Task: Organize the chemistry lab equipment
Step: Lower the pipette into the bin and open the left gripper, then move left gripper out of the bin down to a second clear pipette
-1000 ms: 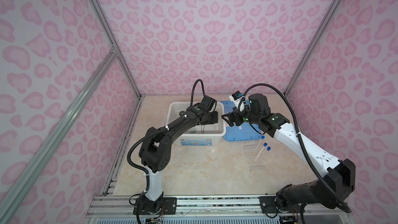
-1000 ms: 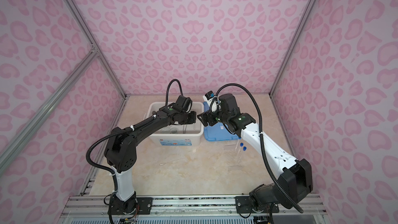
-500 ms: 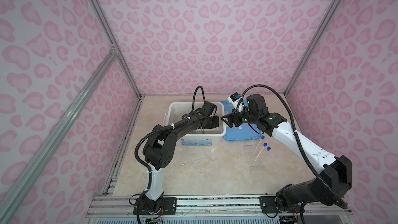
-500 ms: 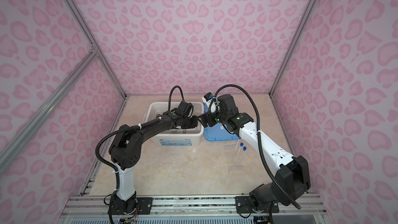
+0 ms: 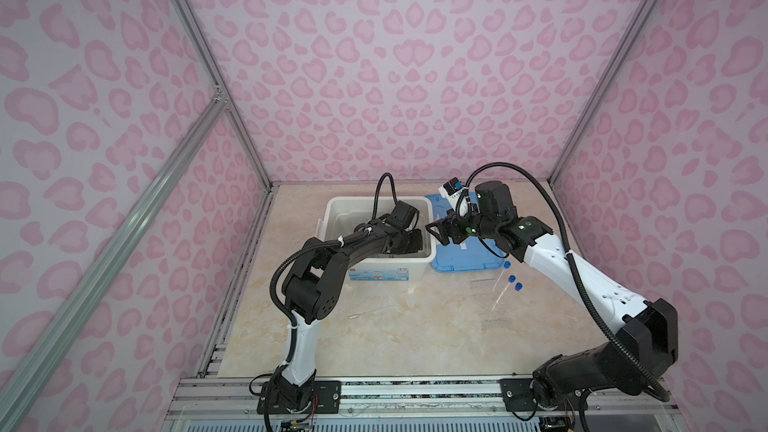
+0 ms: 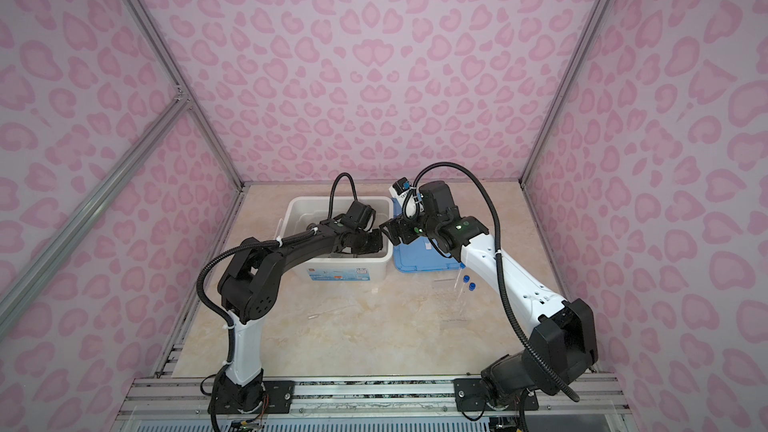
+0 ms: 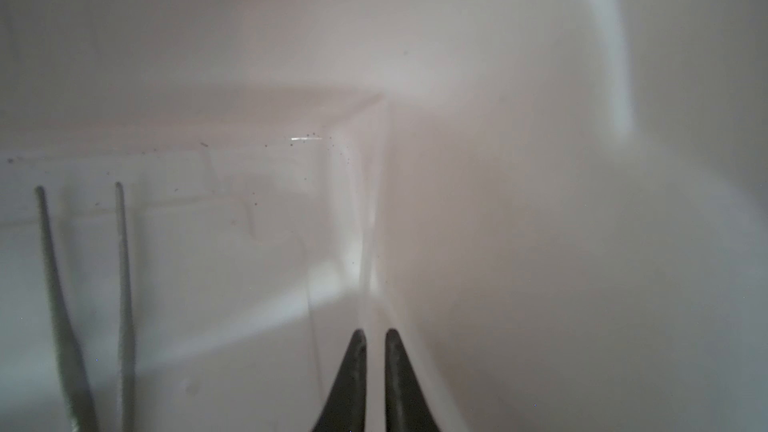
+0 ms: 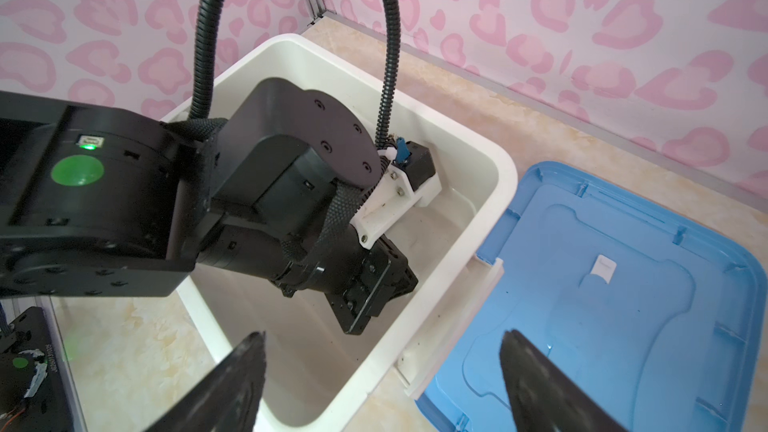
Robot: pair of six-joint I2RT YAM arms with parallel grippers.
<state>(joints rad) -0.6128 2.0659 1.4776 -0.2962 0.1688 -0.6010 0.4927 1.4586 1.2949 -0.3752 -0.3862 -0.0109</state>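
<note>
Left jaws barely apart inside bin [image 5: 417, 270]

place: robot test cell | evidence: patterned walls [image 5: 395, 56], aluminium frame [image 5: 198, 35]

The cell is enclosed on three sides by walls [image 5: 399, 56] covered in pale lilac with a pink heart-and-blotch print, and the panels are joined at the corners by aluminium profiles [image 5: 208, 64]. The floor [image 5: 415, 326] is finished as a beige marbled surface and is evenly lit, with only soft shadows cast. A slotted metal rail [image 5: 415, 392] is fitted along the near edge.
</note>
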